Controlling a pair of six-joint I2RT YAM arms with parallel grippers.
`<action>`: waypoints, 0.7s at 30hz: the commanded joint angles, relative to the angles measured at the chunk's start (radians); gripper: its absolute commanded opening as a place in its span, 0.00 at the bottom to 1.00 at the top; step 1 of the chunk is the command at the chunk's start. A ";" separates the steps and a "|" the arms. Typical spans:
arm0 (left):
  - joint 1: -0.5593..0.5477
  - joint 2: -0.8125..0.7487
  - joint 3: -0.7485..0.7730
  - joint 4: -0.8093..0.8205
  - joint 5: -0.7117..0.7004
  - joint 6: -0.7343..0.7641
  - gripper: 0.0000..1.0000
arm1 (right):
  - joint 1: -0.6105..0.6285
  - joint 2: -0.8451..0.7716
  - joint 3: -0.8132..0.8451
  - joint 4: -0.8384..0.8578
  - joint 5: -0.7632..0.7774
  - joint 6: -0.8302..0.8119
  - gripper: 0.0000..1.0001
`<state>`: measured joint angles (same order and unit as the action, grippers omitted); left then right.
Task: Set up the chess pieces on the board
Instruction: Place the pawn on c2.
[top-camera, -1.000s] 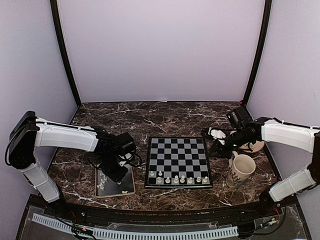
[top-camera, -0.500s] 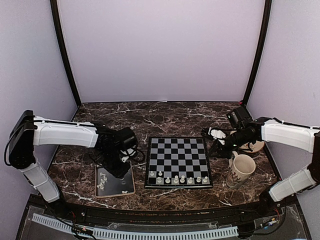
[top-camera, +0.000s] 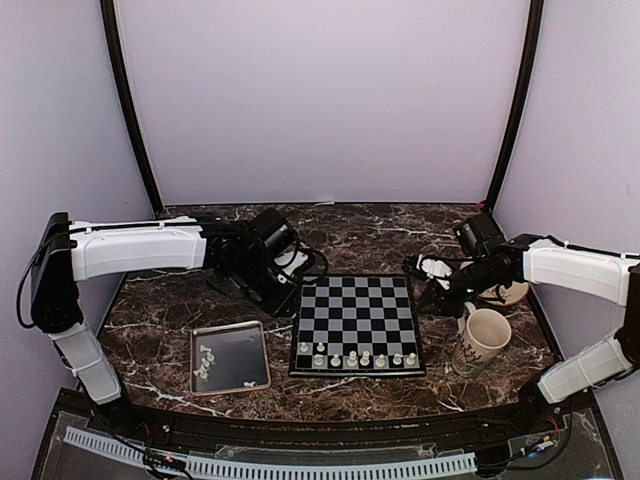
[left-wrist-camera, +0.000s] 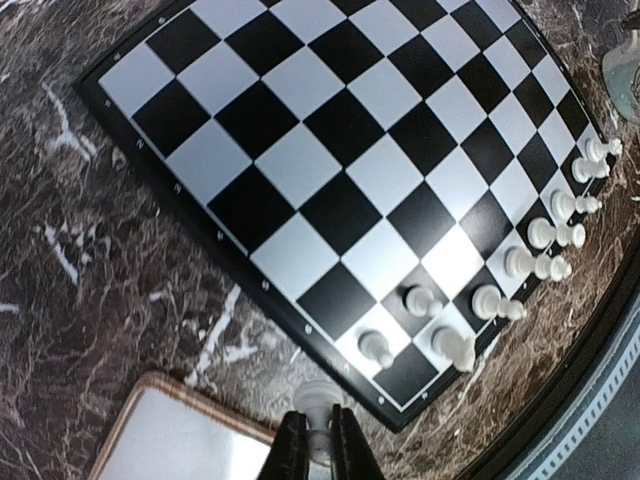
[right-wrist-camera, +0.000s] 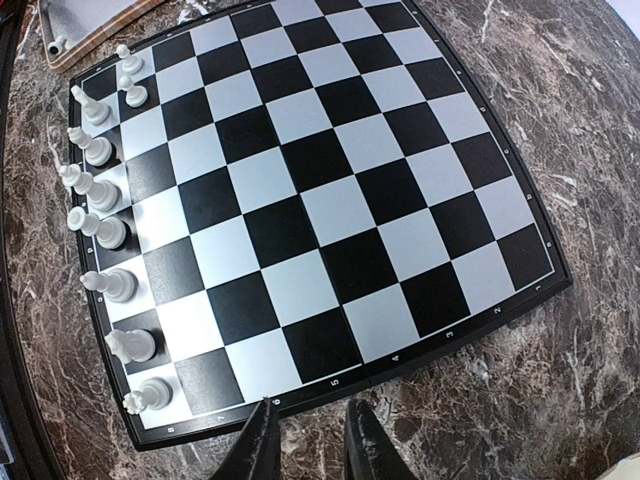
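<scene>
The board (top-camera: 357, 310) lies at the table's middle. Several whitish chess pieces (top-camera: 355, 357) stand along its near rows; they also show in the left wrist view (left-wrist-camera: 540, 235) and the right wrist view (right-wrist-camera: 95, 200). More pieces (top-camera: 205, 362) lie on the metal tray (top-camera: 240, 350). My left gripper (top-camera: 288, 292) hovers by the board's left edge, shut on one chess piece (left-wrist-camera: 318, 420), above the marble between the tray (left-wrist-camera: 170, 440) and the board (left-wrist-camera: 340, 130). My right gripper (right-wrist-camera: 312, 440) is open and empty just off the board's right edge (right-wrist-camera: 330, 210).
A patterned mug (top-camera: 482, 340) stands right of the board, with a saucer (top-camera: 508, 293) behind it under the right arm. The tray's corner shows in the right wrist view (right-wrist-camera: 80, 20). Dark frame posts and walls enclose the marble table.
My left arm has lifted off the tray and swung back and right to the board's left edge, carrying a chess piece. The right arm has not moved.
</scene>
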<state>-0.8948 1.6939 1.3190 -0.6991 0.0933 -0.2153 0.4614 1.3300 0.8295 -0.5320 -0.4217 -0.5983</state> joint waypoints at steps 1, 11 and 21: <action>-0.007 0.104 0.083 0.021 -0.010 0.054 0.06 | -0.009 -0.034 -0.008 -0.001 -0.001 -0.009 0.24; -0.070 0.289 0.263 -0.016 -0.027 0.114 0.06 | -0.010 -0.035 -0.007 0.000 -0.003 -0.008 0.24; -0.127 0.363 0.342 -0.062 0.027 0.230 0.08 | -0.010 -0.029 -0.007 -0.002 0.003 -0.010 0.24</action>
<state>-0.9993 2.0483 1.6226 -0.7025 0.0921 -0.0647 0.4561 1.3125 0.8280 -0.5320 -0.4213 -0.6010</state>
